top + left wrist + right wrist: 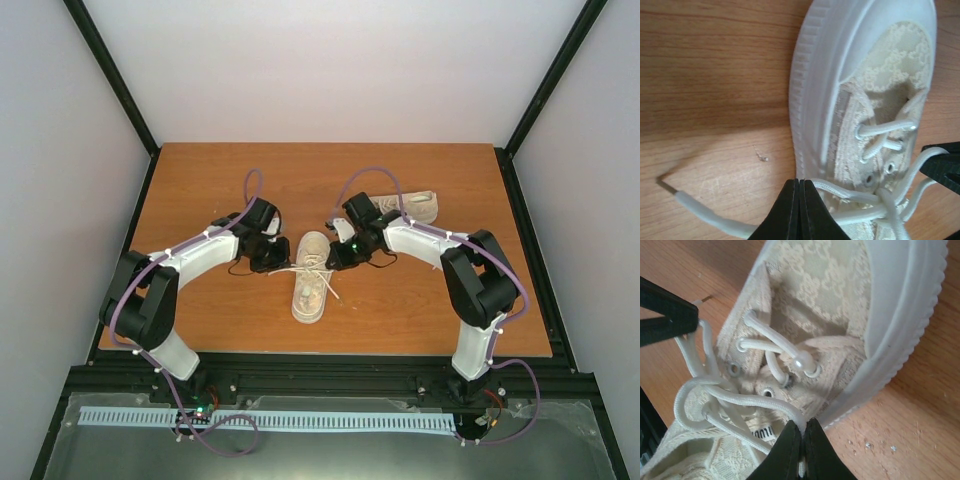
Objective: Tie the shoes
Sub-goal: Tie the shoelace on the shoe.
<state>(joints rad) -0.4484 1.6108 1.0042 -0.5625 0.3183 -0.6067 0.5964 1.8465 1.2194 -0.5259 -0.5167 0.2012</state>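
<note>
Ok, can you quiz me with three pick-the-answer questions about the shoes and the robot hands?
1. Where is the untouched shoe?
A) beyond the right arm
B) beside the left arm's base
C) on top of the other shoe

2. How many shoes lie on the table?
A) one
B) two
C) three

3. What is the left gripper doing?
A) standing wide open
B) squeezing the sole
C) shut on a lace

Answers:
1 A: it lies at the far right, past that arm's wrist.
2 B: the middle shoe plus the untouched one.
3 C: its fingers are pressed together with the lace pinched between them.
</note>
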